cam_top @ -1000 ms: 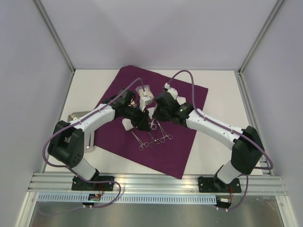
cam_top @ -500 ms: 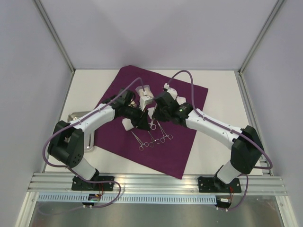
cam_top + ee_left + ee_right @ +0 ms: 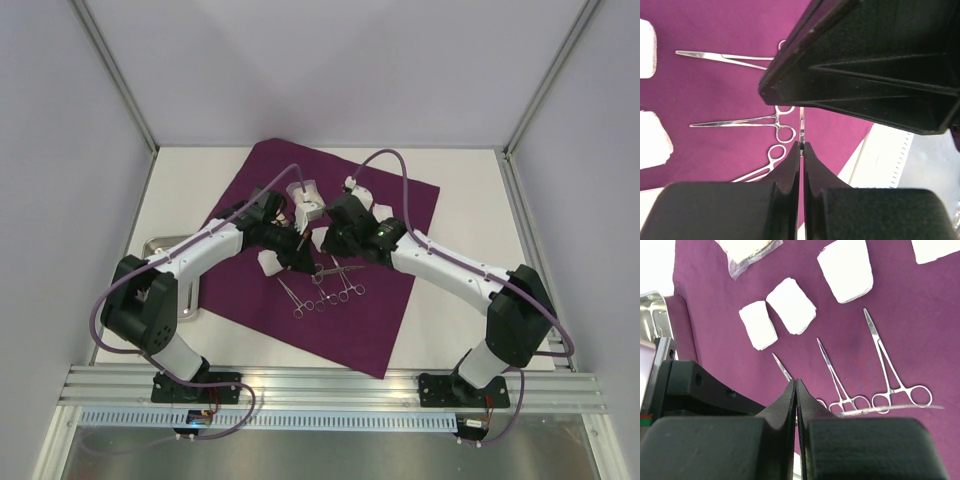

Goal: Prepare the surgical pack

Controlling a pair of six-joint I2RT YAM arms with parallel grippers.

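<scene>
The surgical pack (image 3: 350, 320) lay spread as one large plum sheet, turned cornerwise on the white surface (image 3: 470, 210) and carrying gauze pads (image 3: 791, 305) and a row of forceps (image 3: 879, 350). I judged the cloth light, soft and limp, likely to slide on the smooth top and to sag wherever it was lifted. A pinch at a bare corner or along an edge looked like the best hold, well apart from the loose steel that would roll with any tug. My left end effector (image 3: 801, 147) was clenched on a slim steel instrument (image 3: 801, 125) above the sheet; the right end effector (image 3: 796, 385) was clenched on slim steel too. A metal tray (image 3: 655, 320) sat at the sheet's left edge. Pale walls closed in three sides, with bare top beside the right and far corners.
</scene>
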